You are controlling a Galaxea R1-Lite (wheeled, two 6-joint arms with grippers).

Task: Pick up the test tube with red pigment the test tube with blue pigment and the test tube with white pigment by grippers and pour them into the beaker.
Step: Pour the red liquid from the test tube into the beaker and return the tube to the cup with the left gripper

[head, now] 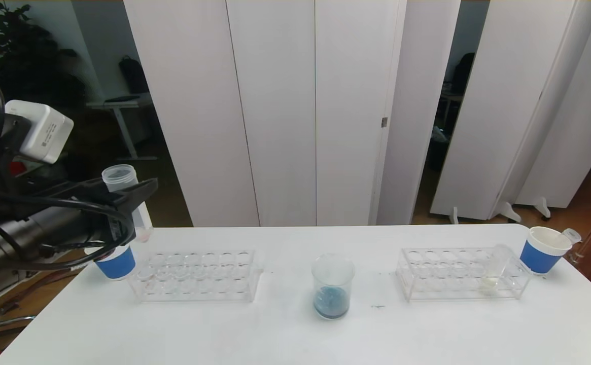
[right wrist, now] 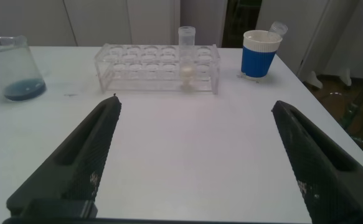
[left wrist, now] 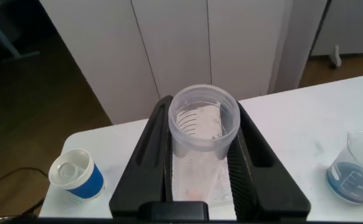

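Head view: beaker [head: 332, 286] at table centre already holds blue liquid; left gripper [head: 123, 195] raised over table's left end.

Left wrist view: fingers clamped on upright tube [left wrist: 202, 127], faint pink residue, likely red one.

Right wrist view: right gripper [right wrist: 193, 155] spread wide, empty; white-pigment tube [right wrist: 186, 59] in rack, unpoured.

Middle of table [head: 285, 339] wide open around beaker [head: 332, 286]. Left rack [head: 196, 276] and right rack [head: 462, 274] flank it, blue cups [head: 546, 251] crowd far corners. Front edge totally passable.
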